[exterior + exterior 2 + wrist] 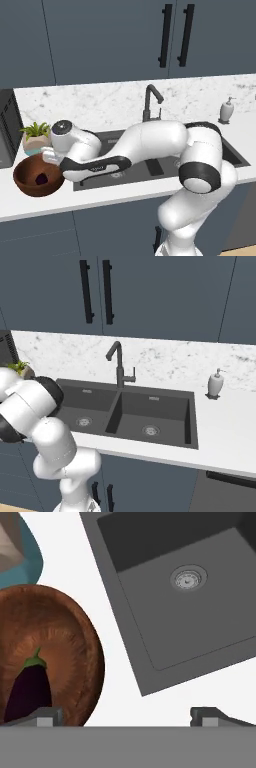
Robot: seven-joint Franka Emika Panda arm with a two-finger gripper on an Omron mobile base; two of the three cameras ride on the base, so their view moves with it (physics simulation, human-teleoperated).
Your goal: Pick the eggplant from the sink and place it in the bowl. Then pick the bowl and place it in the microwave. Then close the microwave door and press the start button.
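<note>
The reddish-brown wooden bowl (36, 176) stands on the white counter left of the sink (111, 143), with the small dark purple eggplant (41, 178) lying inside it. In the hand view the eggplant (30, 689) rests on the floor of the bowl (55, 637), green stem cap pointing up. My gripper (126, 717) is open and holds nothing. Its left fingertip (47, 717) is over the bowl's edge and the right one is over bare counter. My gripper (51, 159) hangs just above the bowl's right rim. A dark edge of the microwave (7, 131) shows at far left.
A teal pot with a green plant (34, 138) stands right behind the bowl. The dark faucet (150, 101) rises behind the double sink (131, 411), and a soap dispenser (215, 385) stands at its right. My own arm stretches across the left basin.
</note>
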